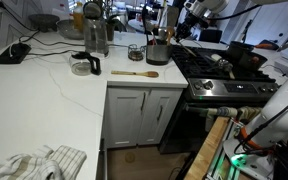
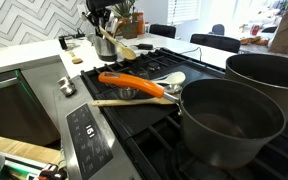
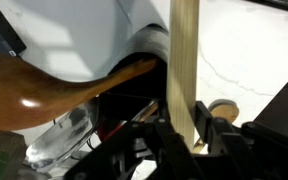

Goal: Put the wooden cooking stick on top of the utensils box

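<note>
In the wrist view my gripper (image 3: 184,132) is shut on the wooden cooking stick (image 3: 182,60), a flat light-brown strip that runs straight up from between the jaws. In an exterior view the gripper (image 1: 177,38) hangs just above the utensils box (image 1: 157,53), a round metal holder with several utensils in it, on the counter beside the stove. The same holder (image 2: 108,44) stands at the far end of the stove under the dark gripper (image 2: 101,14). The stick itself can just be made out in an exterior view.
A brown wooden spoon (image 1: 134,73) lies on the white counter (image 1: 44,90), near a glass jug (image 1: 96,35). The stove (image 2: 134,115) carries two dark pots (image 2: 229,118), one with an orange handle (image 2: 132,84), and another wooden spoon (image 2: 134,101). A darker wooden spoon (image 3: 44,88) crosses the wrist view.
</note>
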{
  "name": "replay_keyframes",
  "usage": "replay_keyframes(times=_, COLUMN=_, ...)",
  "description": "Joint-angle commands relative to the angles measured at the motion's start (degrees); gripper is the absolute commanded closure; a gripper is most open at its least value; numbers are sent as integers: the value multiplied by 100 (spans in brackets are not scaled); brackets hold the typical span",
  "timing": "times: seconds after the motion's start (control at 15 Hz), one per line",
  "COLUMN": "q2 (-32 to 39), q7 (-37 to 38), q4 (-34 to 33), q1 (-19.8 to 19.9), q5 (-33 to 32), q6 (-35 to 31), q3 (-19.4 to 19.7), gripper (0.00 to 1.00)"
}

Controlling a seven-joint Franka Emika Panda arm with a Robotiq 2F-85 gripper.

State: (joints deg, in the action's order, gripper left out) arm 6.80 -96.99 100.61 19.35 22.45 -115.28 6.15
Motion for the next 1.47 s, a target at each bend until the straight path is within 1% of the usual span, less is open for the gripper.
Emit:
replay_keyframes(times=0.0, q2=-470, q7=169, q4=658, q1=-442, q5=-743, q6=-808, q3=69, gripper=93)
replay_keyframes(times=0.13, q2=-609, q7=331, q4=1006, q1=-659, q5=-1168, q6=-1512, q3=20, gripper=93)
replay_keyframes(times=0.2, q2=-684, q7=413, q4=1215, q1=-759, q5=-1283, q6=-1800, q3=-7, gripper=93)
replay_keyframes(times=0.27, q2=-384, q7=277, q4=652, q1=-685, q5=-959, q6=-1295, q3=77, gripper=70)
replay_keyframes(times=0.4, q2=-473, q7=370, q4=921, q1=-830, q5=-1112, q6=-1631, q3=44, gripper=70)
replay_keyframes(times=0.8, q2=-561, q7=373, q4=1036, q1=-856, q5=-1142, q6=-1691, q3=66, gripper=70)
replay_keyframes(times=0.87, q2=-562, q7=373, q4=1036, q1=-856, q5=-1142, q6=-1691, q3=66, gripper=93)
replay_keyframes(times=1.13, q2=-738, q7=786, q4=1218, q1=-1076, q5=-1854, q6=-2018, q3=-63, gripper=93)
replay_keyframes(times=1.4, q2=-782, q7=1694, q4=1234, q1=-1363, q5=-2608, q6=-2154, q3=-233, gripper=93)
